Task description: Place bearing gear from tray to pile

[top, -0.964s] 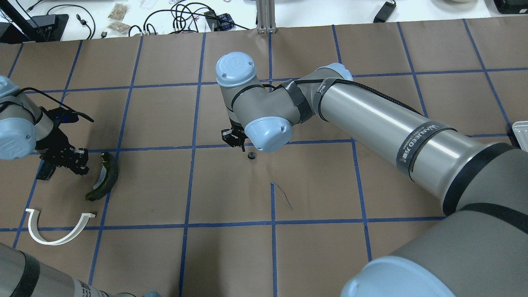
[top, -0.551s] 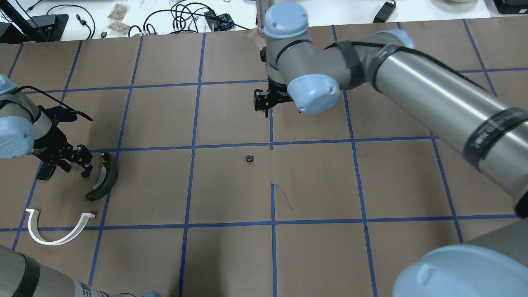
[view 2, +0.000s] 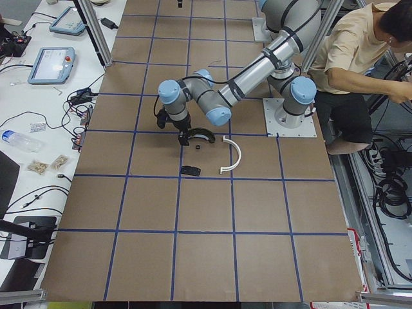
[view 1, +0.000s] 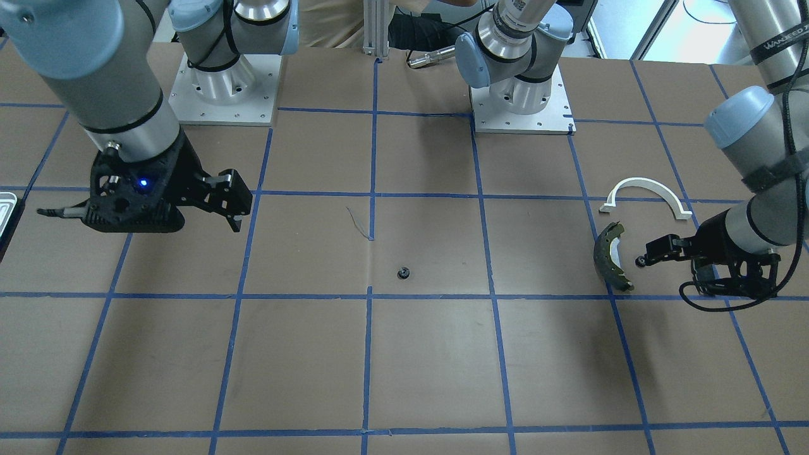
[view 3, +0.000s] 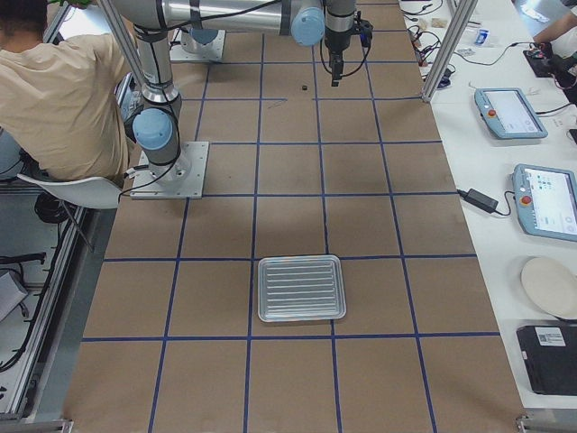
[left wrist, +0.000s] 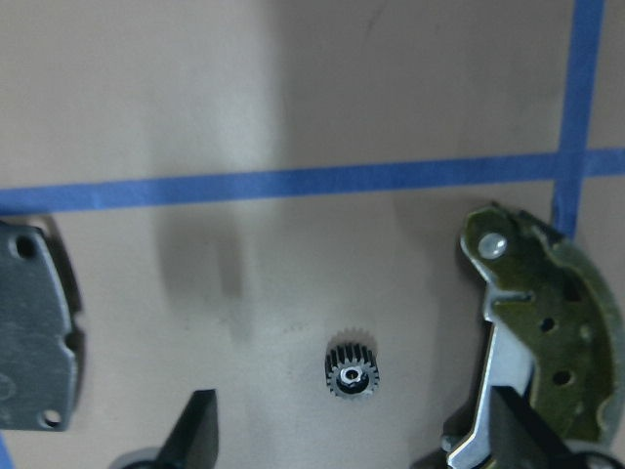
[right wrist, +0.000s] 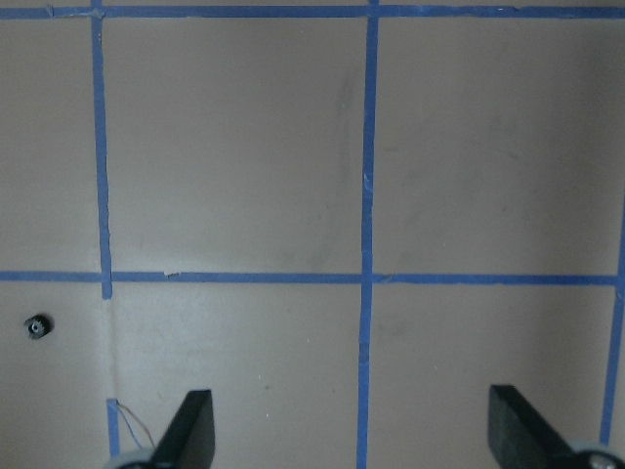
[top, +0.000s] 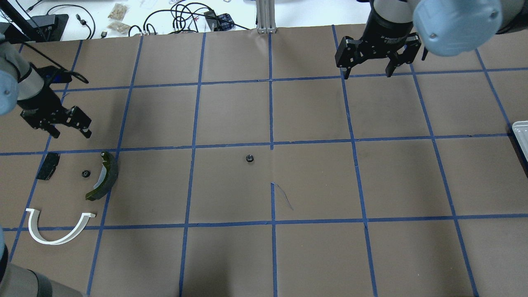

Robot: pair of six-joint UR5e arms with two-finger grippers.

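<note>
One small black bearing gear lies in the pile between the black brake pad and the olive-green brake shoe, with the white arch nearer me. The left wrist view shows this gear free on the paper below the open fingers. My left gripper is open and empty, beyond the pile. A second gear lies alone at the table's middle. My right gripper is open and empty, far right of it. The silver tray holds nothing.
The table is brown paper with a blue tape grid. The tray's corner shows at the overhead view's right edge. Cables and small items lie beyond the far edge. A seated person is behind the robot bases.
The left gripper has let the gear go in the pile and pulled away toward the far side. The right gripper has moved from the middle gear toward the far right.
</note>
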